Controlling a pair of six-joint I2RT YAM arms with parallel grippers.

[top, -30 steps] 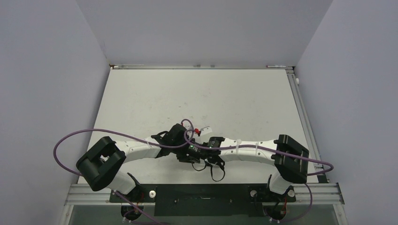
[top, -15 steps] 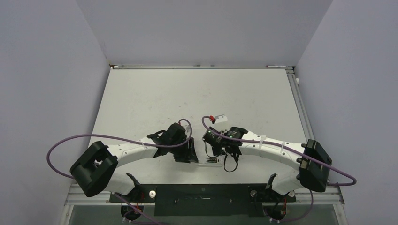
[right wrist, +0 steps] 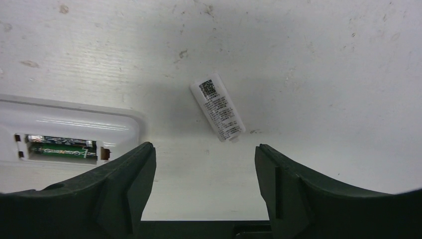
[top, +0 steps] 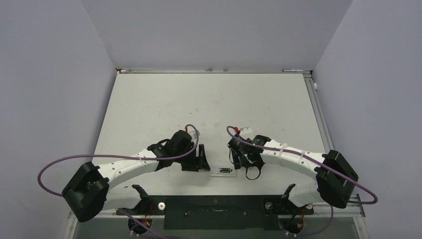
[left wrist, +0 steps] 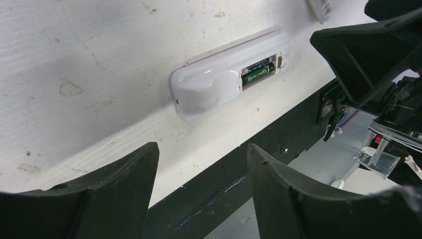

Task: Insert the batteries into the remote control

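Observation:
The white remote control [top: 222, 172] lies face down on the table near its front edge, between my two grippers. Its back compartment is uncovered, and two dark batteries [left wrist: 258, 73] with green print lie side by side inside it [right wrist: 59, 147]. My left gripper [top: 201, 160] stands open just left of the remote [left wrist: 224, 84] and touches nothing; its fingers [left wrist: 201, 149] hold nothing. On the other side my right gripper [top: 237, 159] is open and empty [right wrist: 204, 147]. The remote's end [right wrist: 64, 127] shows at that view's left.
A small white battery cover [right wrist: 217, 113] with a printed label lies loose on the table just right of the remote, also seen in the left wrist view [left wrist: 318, 7]. The black base rail [top: 214, 204] runs along the table's near edge [left wrist: 239, 179]. Purple cables loop off both arms.
Both grippers have opened and drawn apart, left arm leftward and right arm rightward. The remote, hidden under them a second ago, now lies free on the table.

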